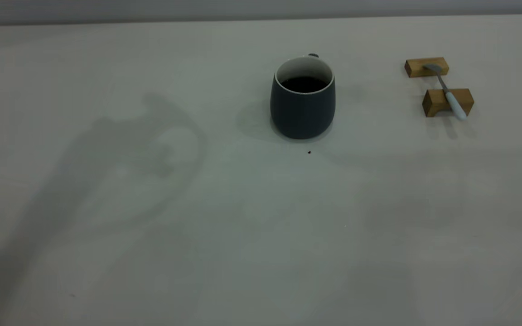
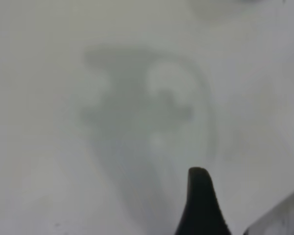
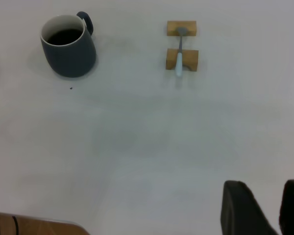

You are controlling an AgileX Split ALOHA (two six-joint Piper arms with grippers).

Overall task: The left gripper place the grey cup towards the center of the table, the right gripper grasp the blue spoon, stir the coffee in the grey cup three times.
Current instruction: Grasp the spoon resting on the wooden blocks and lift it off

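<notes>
The grey cup point(image 1: 302, 108) stands upright near the middle of the table point(image 1: 243, 226), its handle turned to the far side. Dark coffee point(image 1: 304, 83) fills its lower part. The blue spoon point(image 1: 449, 93) lies across two wooden blocks to the right of the cup, bowl on the far block and handle past the near one. Neither gripper shows in the exterior view; only an arm's shadow falls left of the cup. My left gripper point(image 2: 247, 196) hangs open over bare table. My right gripper point(image 3: 264, 188) is open and empty, far from the cup point(image 3: 68, 54) and spoon point(image 3: 179, 58).
The far wooden block point(image 1: 426, 67) and the near wooden block point(image 1: 437, 103) carry the spoon at the right rear. A tiny dark speck point(image 1: 309, 152) lies just in front of the cup. A brown edge point(image 3: 39, 226) shows at the table's border in the right wrist view.
</notes>
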